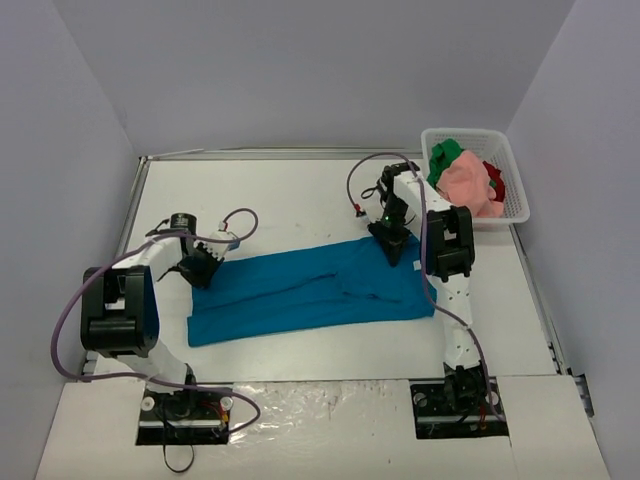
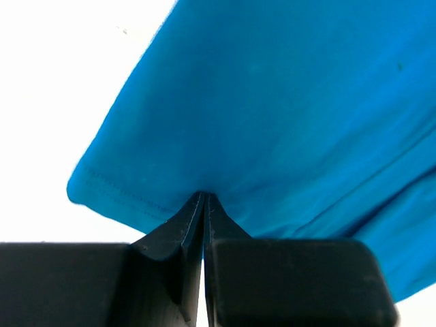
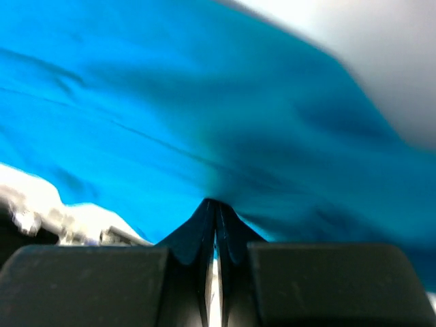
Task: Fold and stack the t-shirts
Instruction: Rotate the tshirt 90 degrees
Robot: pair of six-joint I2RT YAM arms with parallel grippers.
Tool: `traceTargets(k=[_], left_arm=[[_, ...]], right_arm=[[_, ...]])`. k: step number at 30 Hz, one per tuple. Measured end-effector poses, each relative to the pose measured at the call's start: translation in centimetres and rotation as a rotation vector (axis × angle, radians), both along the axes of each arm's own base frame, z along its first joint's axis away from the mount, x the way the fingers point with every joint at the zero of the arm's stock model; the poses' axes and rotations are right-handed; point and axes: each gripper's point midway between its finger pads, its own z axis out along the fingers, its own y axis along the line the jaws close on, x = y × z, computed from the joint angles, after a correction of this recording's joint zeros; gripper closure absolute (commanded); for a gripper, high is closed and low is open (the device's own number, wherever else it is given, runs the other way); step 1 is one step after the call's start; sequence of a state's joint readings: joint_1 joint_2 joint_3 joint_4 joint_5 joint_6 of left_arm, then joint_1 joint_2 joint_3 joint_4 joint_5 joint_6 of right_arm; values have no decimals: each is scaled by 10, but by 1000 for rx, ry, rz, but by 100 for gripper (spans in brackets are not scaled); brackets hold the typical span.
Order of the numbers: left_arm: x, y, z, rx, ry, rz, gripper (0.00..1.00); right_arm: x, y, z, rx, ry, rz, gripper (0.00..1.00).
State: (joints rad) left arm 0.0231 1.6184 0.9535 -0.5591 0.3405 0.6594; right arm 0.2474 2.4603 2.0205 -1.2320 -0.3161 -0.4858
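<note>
- The left fingers are pinching tight together on the hemmed edge of the teal-blue shirt, at its left end.
- The right fingers are clamping closed on the same shirt near its far right edge.
- The shirt is lying stretched across the surface between the arms.
- The pink shirt, green shirt and red shirt are sitting heaped in the basket at the far right.

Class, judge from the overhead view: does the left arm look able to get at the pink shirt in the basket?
Probably not. The left tool is shut on the teal-blue shirt on the left, while the pink shirt lies in the basket at the far right, beyond the right arm.
</note>
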Motion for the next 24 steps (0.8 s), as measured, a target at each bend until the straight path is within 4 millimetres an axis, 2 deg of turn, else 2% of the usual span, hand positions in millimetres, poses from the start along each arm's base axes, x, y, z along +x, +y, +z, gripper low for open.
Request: traceTargets(k=[4,7,12,18,24], left_arm=[[-5,-10,1,5,11,-47,98],[-11,-33,2,16,17,-139,98],[-23,-73,3,34,24,-283,98],[-38,-104,-3,82,49,-393,98],[-39,-110,-4,118,86,-390,98]], right_arm=[[63,13,1,10,-169,-59,100],[103,26,2,10,-321,-74,100],[164,61,5,51,-563,-81,100],[208,102,8,93,-770,-70,100],[231,117,10,114,-874,-75,99]])
